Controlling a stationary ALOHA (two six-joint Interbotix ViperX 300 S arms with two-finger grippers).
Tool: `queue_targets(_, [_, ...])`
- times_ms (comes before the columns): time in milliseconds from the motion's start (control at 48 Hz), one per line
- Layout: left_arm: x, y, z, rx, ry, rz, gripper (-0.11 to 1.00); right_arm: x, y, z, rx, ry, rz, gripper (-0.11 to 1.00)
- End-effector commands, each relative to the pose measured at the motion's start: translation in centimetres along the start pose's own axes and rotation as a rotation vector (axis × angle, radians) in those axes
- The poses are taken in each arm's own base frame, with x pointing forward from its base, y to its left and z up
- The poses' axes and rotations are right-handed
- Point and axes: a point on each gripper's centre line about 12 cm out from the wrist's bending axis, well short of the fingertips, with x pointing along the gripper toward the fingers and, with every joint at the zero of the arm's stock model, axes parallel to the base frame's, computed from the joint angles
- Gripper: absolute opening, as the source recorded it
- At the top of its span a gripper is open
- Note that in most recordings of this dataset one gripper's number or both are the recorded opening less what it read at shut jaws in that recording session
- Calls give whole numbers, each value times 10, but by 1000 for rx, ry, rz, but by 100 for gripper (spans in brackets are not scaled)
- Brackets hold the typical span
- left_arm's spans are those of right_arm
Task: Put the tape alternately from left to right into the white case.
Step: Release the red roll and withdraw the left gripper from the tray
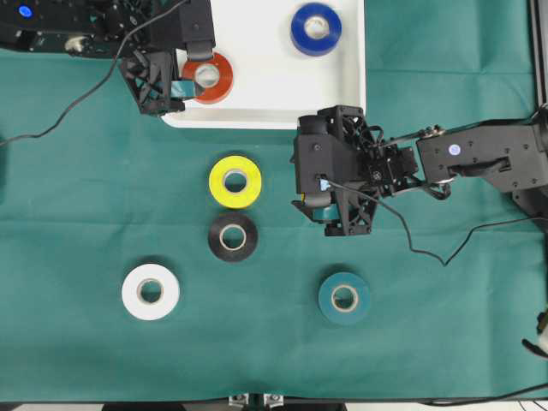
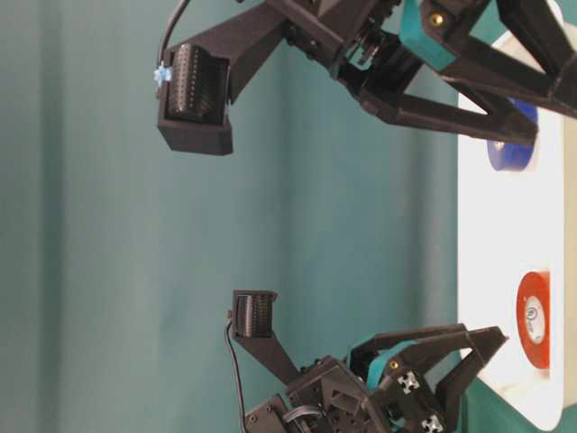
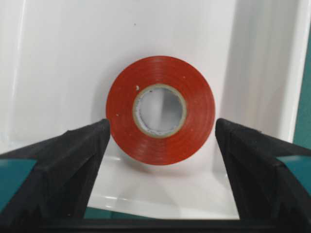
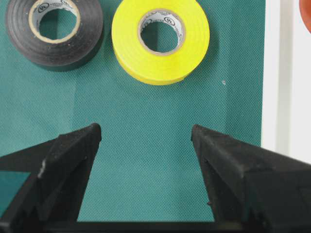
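Since the red roll (image 1: 208, 77) lies in the white case (image 1: 265, 107) at 9 o'clock, blue (image 1: 315, 28) at 1, both fingers released, looks like right gripper (image 1: 324, 195) grabs yellow (image 1: 235, 181) next.

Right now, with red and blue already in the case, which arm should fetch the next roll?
Probably the right. Its open gripper hovers beside the yellow roll, which sits just ahead of its fingers in the wrist view. The left gripper is open over the red roll in the white case.
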Motion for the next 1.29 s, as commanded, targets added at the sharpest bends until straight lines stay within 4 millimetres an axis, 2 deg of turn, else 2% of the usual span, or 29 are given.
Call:
queue_targets(0, [-10,-2,9,3,-40,2,82,-5,2,8,-2,-30,9,82])
queue_targets(417, [-33,-32,12,10,-84,-44,82,-5,2,9,0,-33,9,82])
queue_targets(980, [-47,-83,-16,-90,-50,-142,82,-4,3,10,10,-33,12,82])
queue_targets(1272, [-51,-103,-22,-113,-10,-180,82,-4,4,10,13,-32,15,82])
